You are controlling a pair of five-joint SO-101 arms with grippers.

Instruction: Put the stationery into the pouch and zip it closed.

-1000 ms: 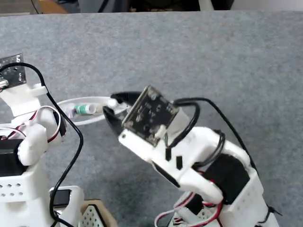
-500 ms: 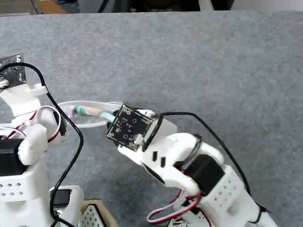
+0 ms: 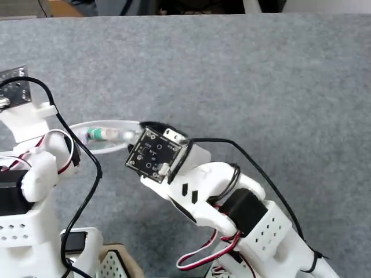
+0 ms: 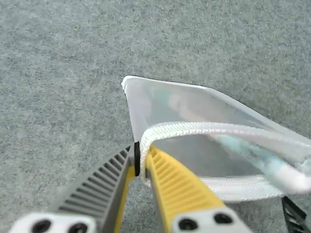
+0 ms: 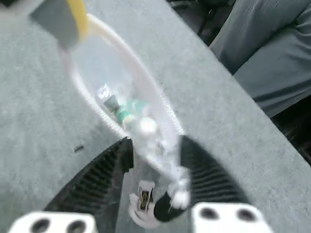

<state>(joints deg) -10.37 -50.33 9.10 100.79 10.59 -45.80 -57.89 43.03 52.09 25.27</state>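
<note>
Left tool [image 4: 138,160], at the near left of the scene, is clamped tight on the left end of the pouch [image 4: 194,141]. Its ribbed, yellow-faced jaws meet on the white zipper edge with no gap between them. Right tool [image 5: 155,153], coming in from the near right, has its dark jaws spread apart on either side of the pouch's right end. The rim passes between them, and I cannot tell whether they press on it. Just beyond both arms, the translucent pouch stretches left to right between the two tools with its mouth gaping. Stationery [image 5: 121,114] with a green band lies inside it. Beyond the pouch, the grey surface [image 3: 261,87] runs to the far edge.
</note>
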